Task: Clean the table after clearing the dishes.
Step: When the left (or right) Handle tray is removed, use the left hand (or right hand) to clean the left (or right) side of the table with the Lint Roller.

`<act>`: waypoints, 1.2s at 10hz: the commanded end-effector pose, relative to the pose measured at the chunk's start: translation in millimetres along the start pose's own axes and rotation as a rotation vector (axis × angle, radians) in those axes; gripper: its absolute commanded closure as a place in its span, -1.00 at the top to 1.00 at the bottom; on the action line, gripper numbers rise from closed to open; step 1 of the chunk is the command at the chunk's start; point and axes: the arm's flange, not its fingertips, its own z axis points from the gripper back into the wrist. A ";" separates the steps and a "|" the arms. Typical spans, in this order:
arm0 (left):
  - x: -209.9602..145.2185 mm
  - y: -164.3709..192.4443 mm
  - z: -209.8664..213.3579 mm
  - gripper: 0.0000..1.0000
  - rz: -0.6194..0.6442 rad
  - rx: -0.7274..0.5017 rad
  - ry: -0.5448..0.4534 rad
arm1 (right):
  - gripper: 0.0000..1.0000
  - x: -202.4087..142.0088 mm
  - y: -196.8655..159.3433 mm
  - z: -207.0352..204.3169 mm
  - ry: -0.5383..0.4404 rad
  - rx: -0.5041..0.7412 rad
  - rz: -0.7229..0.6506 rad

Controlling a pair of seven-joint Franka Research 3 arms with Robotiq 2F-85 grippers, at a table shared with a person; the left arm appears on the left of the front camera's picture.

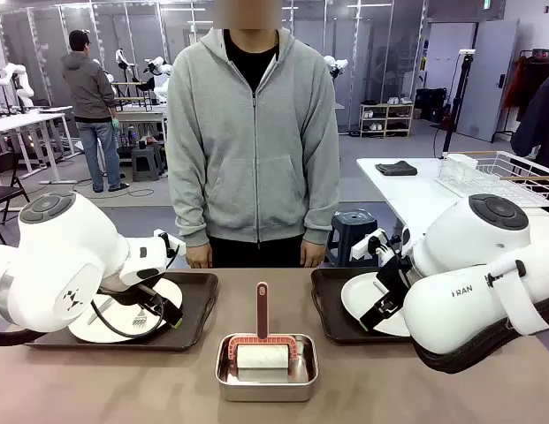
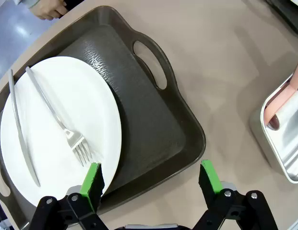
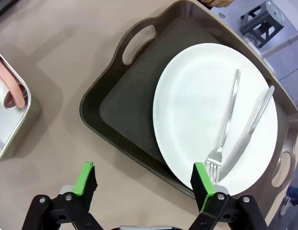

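The wide bench [image 1: 124,389] with its matte tan-brown top carries two dark rectangular handled trays, one toward each side. A small rectangular steel pan [image 1: 266,394] stands between them near the robot's edge. In the pan lies a lint roller [image 1: 263,357] with a white roll, its pink handle reaching past the pan's far rim. The left tray [image 2: 153,139] holds a round white plate [image 2: 81,96] set toward one end, leaving the textured floor at the other end bare. A silver fork [image 2: 53,109] and a silver knife [image 2: 20,139] lie apart on that plate. The left end effector [image 2: 151,182] is released, its green-padded fingers spread wide over the tray's corner. One pad is above the plate's rim and the other is above bare bench just beyond the tray's edge, with nothing grasped. The right tray [image 3: 125,105] holds a second round white plate [image 3: 196,96], also set toward one end. On it lie a second fork [image 3: 229,110] and a second knife [image 3: 253,120], drawing close together near the plate's edge. The right end effector [image 3: 145,181] is likewise released and grasps nothing. One of its pads is over that plate's edge beside the fork's tines, the other over bare bench outside the tray. A person [image 1: 253,150] in a grey zip hoodie stands at the far side, both hands hanging just behind the bench's far edge.
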 end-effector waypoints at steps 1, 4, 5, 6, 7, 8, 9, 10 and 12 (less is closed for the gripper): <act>0.0 -0.1 0.0 1.00 0.000 0.000 0.000 | 1.00 0.0 0.0 0.0 0.000 0.000 0.000; 0.0 -0.1 0.0 1.00 0.000 0.000 0.000 | 1.00 0.0 0.0 0.0 0.000 0.000 0.000; 0.0 -0.1 0.0 1.00 0.000 0.000 0.000 | 1.00 0.0 0.0 0.0 0.000 0.000 0.000; 0.0 -0.1 0.0 1.00 0.000 0.000 0.000 | 1.00 0.0 0.0 0.0 0.000 0.000 0.000; 0.0 -0.1 0.0 1.00 0.000 0.000 0.000 | 1.00 0.0 0.0 0.0 0.000 0.000 0.000; 0.0 -0.1 0.0 1.00 0.000 0.000 0.000 | 1.00 0.0 0.0 0.0 0.000 0.000 0.000; 0.0 -0.1 0.0 1.00 0.000 0.000 0.000 | 1.00 0.0 0.0 0.0 0.000 0.000 0.000; 0.0 -0.1 0.0 1.00 0.000 0.000 0.000 | 1.00 0.0 0.0 0.0 0.000 0.000 0.000; 0.1 -0.4 0.0 1.00 -0.001 0.000 0.000 | 1.00 -0.1 -0.4 0.0 0.000 -0.001 0.001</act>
